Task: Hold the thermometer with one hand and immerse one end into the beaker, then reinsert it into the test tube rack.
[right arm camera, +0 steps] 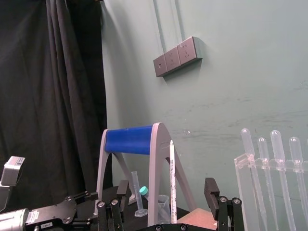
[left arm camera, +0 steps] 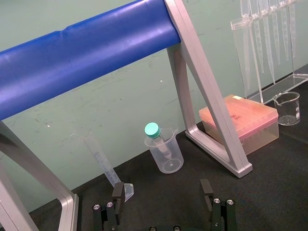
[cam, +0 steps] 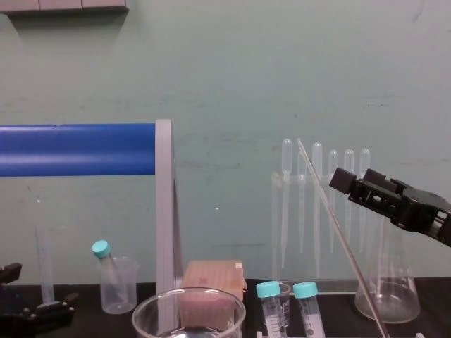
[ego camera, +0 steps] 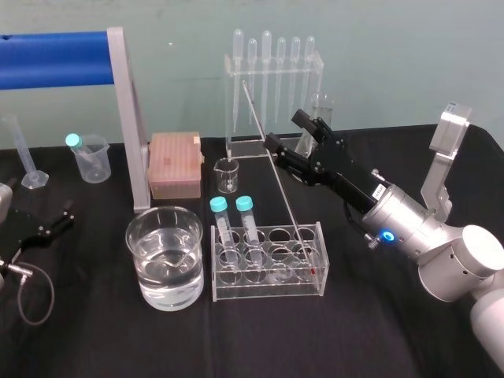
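Black table (ego camera: 94,339): thermometer (ego camera: 285,206) leaned up-left, red tip down in rack (ego camera: 268,285), ungripped just beyond right gripper's (ego camera: 283,131) wide-spread jaws; left gripper (left arm camera: 162,188) lay parked, jaws apart.

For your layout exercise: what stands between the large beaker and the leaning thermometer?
Two teal-capped tubes in the clear rack, seen in the head view.

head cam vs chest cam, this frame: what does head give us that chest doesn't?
Head view adds: the whole test tube rack, the thermometer with its red tip seated in a right-end hole, water in the beaker, and the right arm's blue ring. Chest view adds: wall sockets at the top edge, and the thermometer's lean in side profile against the pipette stand. Both: right gripper open just short of the thermometer's upper shaft, not closed on it; left gripper parked low at the left; beaker rim, capped tubes, pink box, blue bar.
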### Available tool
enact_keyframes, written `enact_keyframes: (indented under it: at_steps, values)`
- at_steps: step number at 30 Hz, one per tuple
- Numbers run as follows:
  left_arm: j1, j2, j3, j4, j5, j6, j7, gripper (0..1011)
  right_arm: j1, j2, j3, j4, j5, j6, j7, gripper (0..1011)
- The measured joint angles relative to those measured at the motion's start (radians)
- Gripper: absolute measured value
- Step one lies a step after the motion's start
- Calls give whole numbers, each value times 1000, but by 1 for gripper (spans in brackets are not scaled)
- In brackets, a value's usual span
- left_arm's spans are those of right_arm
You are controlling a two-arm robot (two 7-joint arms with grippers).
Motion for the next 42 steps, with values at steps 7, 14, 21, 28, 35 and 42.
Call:
enact_keyframes:
  at_steps: [7, 14, 21, 28, 35, 42]
  values:
    - [0, 0, 0, 0, 0, 0, 0, 1008, 0, 0, 0, 0, 0, 0, 0, 1003]
    - [0, 0, 0, 0, 0, 0, 0, 1008, -67, 23, 34, -124, -132, -2, -234, 1003]
    - [0, 0, 0, 0, 0, 0, 0, 1008, -171, 60, 87, -313, -378, 121, -600, 1003]
    - [0, 0, 0, 0, 0, 0, 0, 1008, -240, 61, 126, -398, -481, 298, -784, 1003]
    - [0, 0, 0, 0, 0, 0, 0, 1008, -266, 39, 151, -382, -481, 343, -799, 1003]
    - [0, 0, 0, 0, 0, 0, 0, 1008, -267, 31, 158, -364, -463, 338, -775, 1003]
